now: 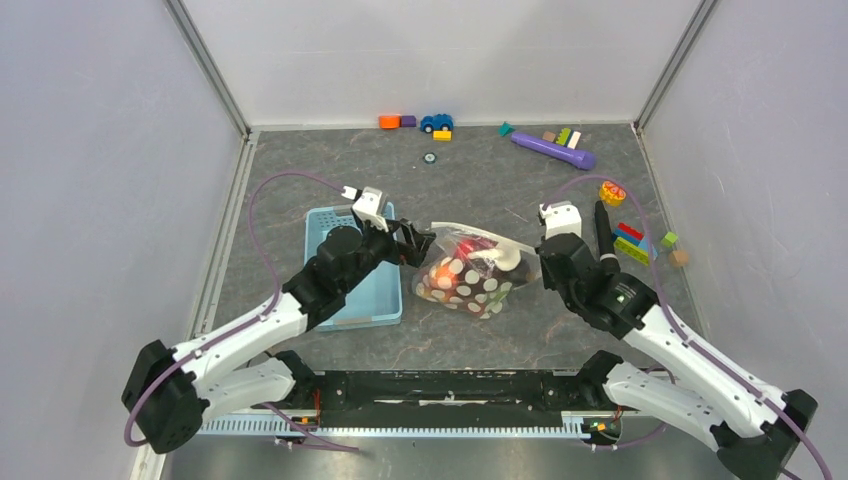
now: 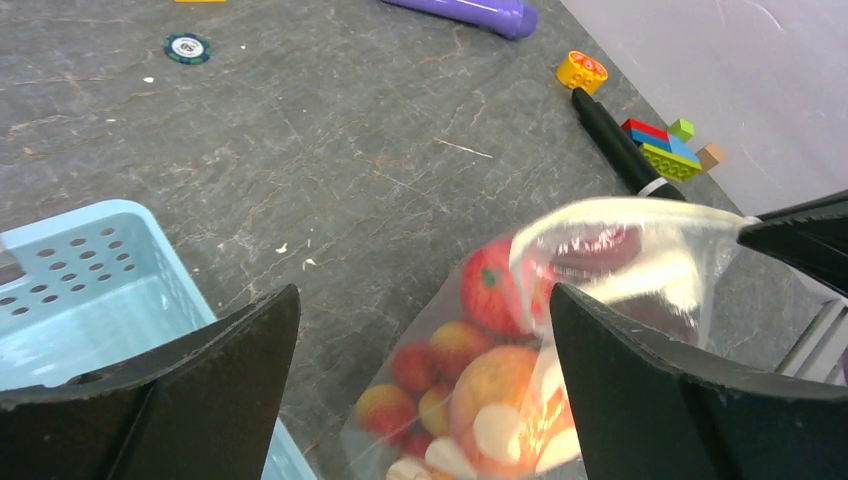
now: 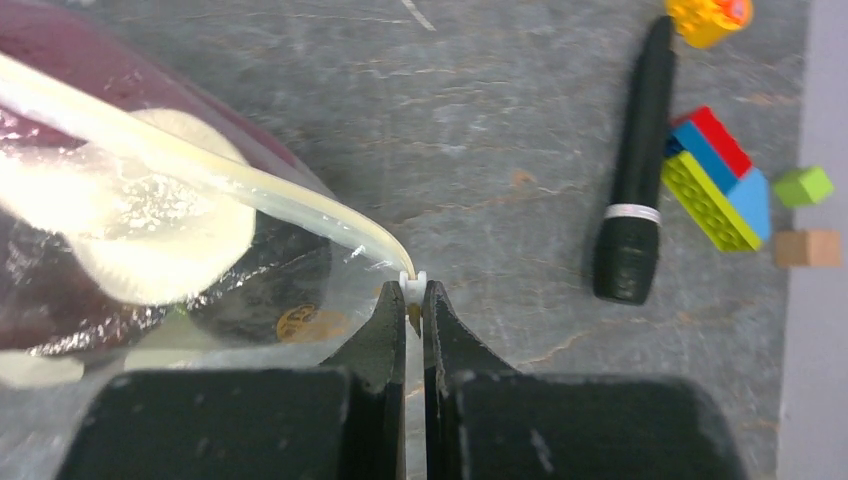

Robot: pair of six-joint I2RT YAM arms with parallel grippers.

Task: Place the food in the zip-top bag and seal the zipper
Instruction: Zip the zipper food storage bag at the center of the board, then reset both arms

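The clear zip-top bag [image 1: 480,290] with white dots lies at mid-table, the red and orange food [image 1: 447,272] inside it. My left gripper [image 1: 422,247] hovers open at the bag's left end; in the left wrist view its black fingers [image 2: 230,360] stand wide apart, touching nothing, with the food [image 2: 490,285] beyond them. My right gripper [image 3: 413,290] is shut on the small white slider tab [image 3: 413,280] at the bag's right end. The zipper [image 3: 200,165] runs from the tab up and left as a pale strip, lifted off the table. A dark maroon piece [image 3: 60,80] shows through the plastic.
A light blue basket [image 1: 375,295] sits under my left arm. Right of the bag lie a black marker [image 1: 604,230], coloured blocks [image 1: 632,243] and a yellow ring [image 1: 612,192]. A purple cylinder [image 1: 553,150], a toy car [image 1: 436,122] and more blocks line the back edge.
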